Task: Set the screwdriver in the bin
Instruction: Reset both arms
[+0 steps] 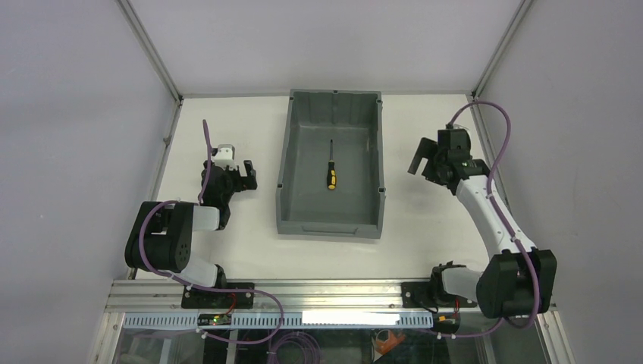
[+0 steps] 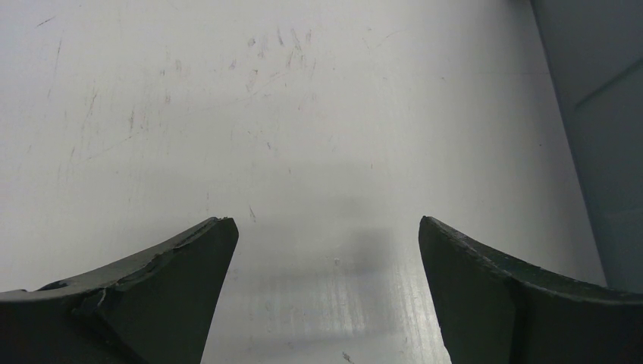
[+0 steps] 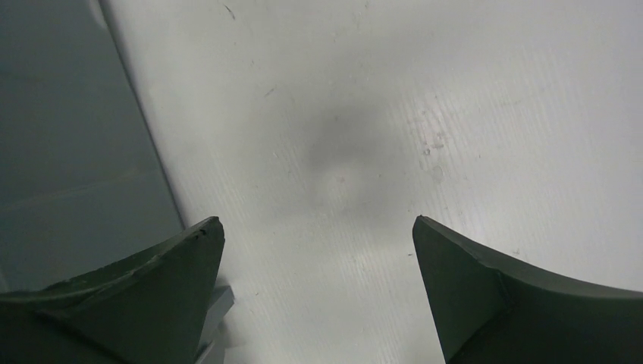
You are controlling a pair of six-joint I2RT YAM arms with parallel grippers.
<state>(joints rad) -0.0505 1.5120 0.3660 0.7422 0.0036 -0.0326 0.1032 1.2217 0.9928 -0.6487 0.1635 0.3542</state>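
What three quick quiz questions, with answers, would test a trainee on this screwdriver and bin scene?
1. Where does the screwdriver lie?
2. True or false: the left gripper and the right gripper are both open and empty.
3. The screwdriver's handle points toward: A) the arm bases, B) the far wall, C) the left arm.
Key: 1, on the floor of the bin; 2, true; 3, A.

Plain grey walls (image 1: pixel 68 91) are enclosing a white table (image 1: pixel 243 250) (scuffed and scratched in places), and metal posts (image 1: pixel 151 49) are rising at its far corners.
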